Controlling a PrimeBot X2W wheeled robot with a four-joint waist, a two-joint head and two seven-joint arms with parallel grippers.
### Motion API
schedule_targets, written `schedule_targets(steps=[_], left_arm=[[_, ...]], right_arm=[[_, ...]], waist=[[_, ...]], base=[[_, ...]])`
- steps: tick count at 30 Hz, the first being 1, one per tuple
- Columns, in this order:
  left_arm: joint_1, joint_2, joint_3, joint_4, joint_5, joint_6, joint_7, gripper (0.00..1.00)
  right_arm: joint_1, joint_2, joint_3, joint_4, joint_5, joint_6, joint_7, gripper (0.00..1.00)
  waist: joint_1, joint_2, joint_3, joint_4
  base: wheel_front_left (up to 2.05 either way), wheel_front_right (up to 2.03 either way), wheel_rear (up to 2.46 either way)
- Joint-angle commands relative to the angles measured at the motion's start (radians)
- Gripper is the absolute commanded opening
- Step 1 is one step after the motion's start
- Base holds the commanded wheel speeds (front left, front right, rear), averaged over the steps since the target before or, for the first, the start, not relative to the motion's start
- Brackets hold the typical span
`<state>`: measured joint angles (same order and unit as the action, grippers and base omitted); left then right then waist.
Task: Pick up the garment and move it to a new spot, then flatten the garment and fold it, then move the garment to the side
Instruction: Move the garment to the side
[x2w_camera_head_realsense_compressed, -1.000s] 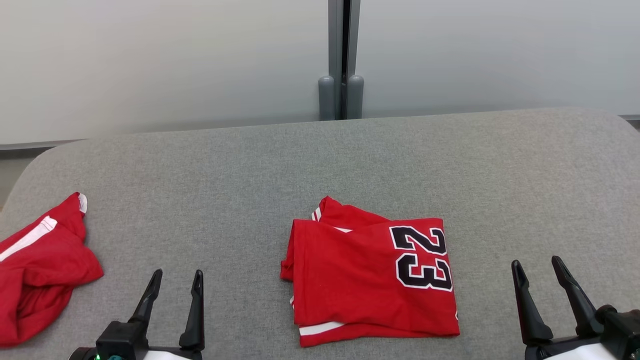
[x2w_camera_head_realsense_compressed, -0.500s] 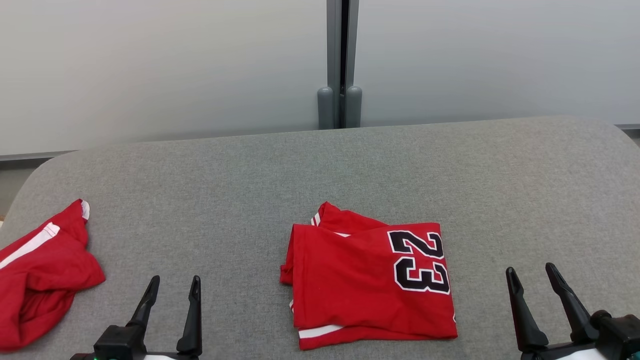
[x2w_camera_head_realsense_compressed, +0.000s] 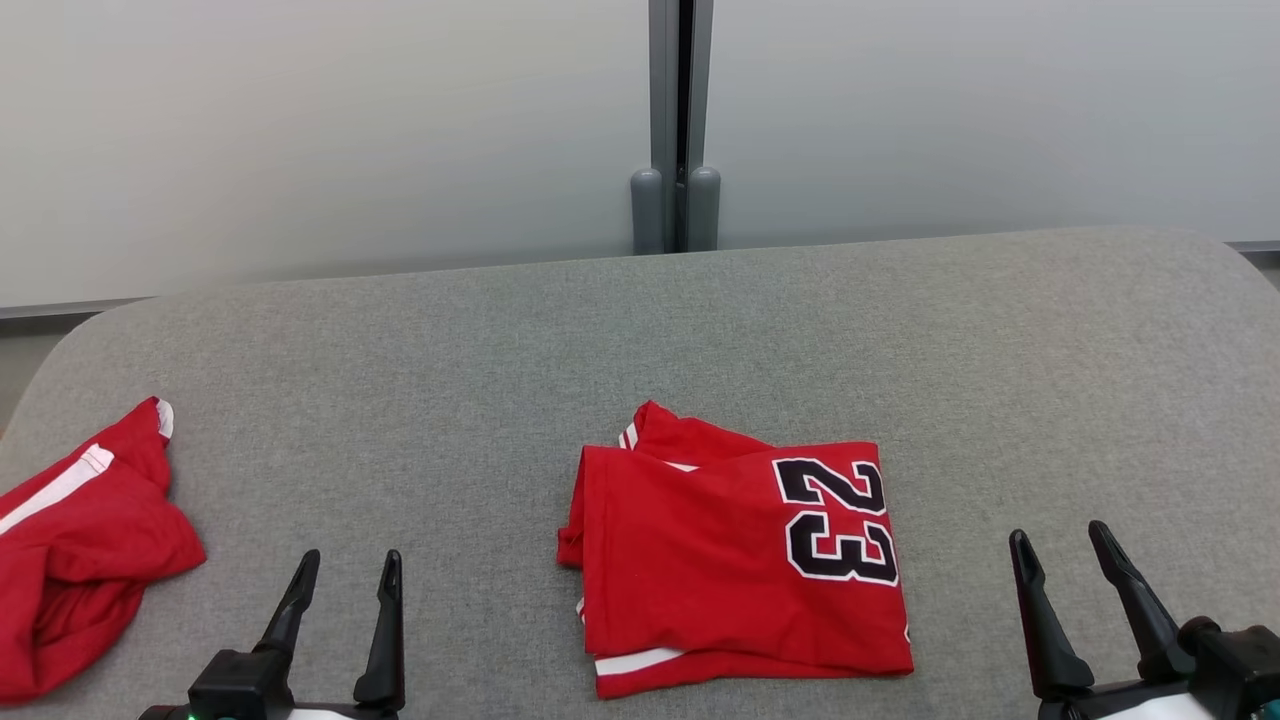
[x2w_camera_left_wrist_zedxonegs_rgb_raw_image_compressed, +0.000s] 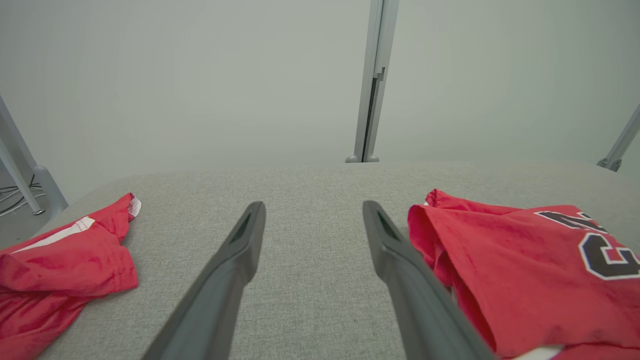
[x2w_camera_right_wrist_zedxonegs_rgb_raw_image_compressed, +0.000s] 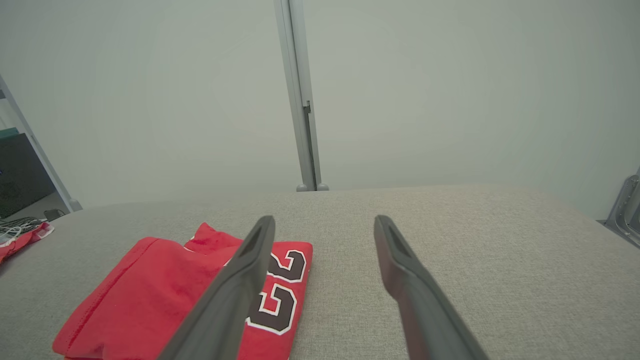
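Evidently your left gripper and right gripper rest spread and empty either side of the folded garment, lying near-centre on the grey surface, probably because only the sideways move remains.

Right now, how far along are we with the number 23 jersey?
Done, it seems: the jersey lies folded in a flat rectangle in the middle of the table. In hand: nothing; the left gripper and right gripper are open, fingers clear of the cloth. Left: moving the jersey to the side. A second red garment lies crumpled at the table's left edge.
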<state>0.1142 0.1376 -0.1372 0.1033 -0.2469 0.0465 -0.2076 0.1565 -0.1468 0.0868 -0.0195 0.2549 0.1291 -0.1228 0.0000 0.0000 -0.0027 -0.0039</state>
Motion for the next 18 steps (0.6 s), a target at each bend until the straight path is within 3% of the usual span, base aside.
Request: schedule_targets(steps=[1,13,18], left_arm=[[-0.012,0.006,0.000,-0.003,-0.001,0.006,-0.007,1.00],[-0.060,0.001,-0.014,-0.003,0.005,0.008,-0.019,1.00],[-0.119,-0.013,-0.031,-0.007,0.009,0.004,-0.031,1.00]], right_arm=[[-0.009,-0.001,0.000,0.002,0.001,0.003,-0.002,1.00],[-0.023,-0.006,-0.024,0.035,0.015,0.003,0.006,1.00],[-0.071,-0.012,-0.026,0.151,0.034,0.003,0.001,1.00]], waist=[[0.0000,0.0000,0.001,0.001],[0.0000,0.0000,0.044,0.047],[0.0000,0.0000,0.099,0.107]], base=[[0.00,0.00,0.00],[0.00,0.00,0.00],[0.00,0.00,0.00]])
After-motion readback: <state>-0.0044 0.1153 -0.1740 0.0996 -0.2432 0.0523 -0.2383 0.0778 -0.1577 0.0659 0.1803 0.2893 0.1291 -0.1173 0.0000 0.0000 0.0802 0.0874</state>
